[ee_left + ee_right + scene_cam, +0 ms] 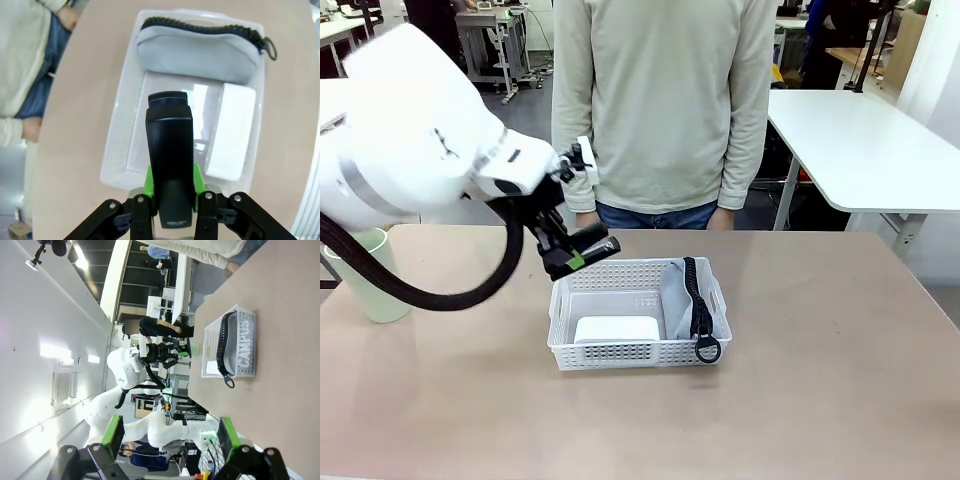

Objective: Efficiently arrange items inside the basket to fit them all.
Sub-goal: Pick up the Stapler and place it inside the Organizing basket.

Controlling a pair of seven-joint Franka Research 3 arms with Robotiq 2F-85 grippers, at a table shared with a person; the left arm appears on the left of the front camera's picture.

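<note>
Beige table is shared with a person standing at its far side. Placed at mid-frame is the white basket, inside which a grey pouch is stood on edge along the right wall. A white box is laid at the lower left. A green cup is left at the frame's left edge, well apart from the basket. A black stapler is pinched between the pads of the left gripper, above the basket's upper left corner. Seen from the left wrist, its long axis is lined up with the bare floor strip beside the box, crosswise to the pouch. The right gripper is spread and empty, far from the basket.
</note>
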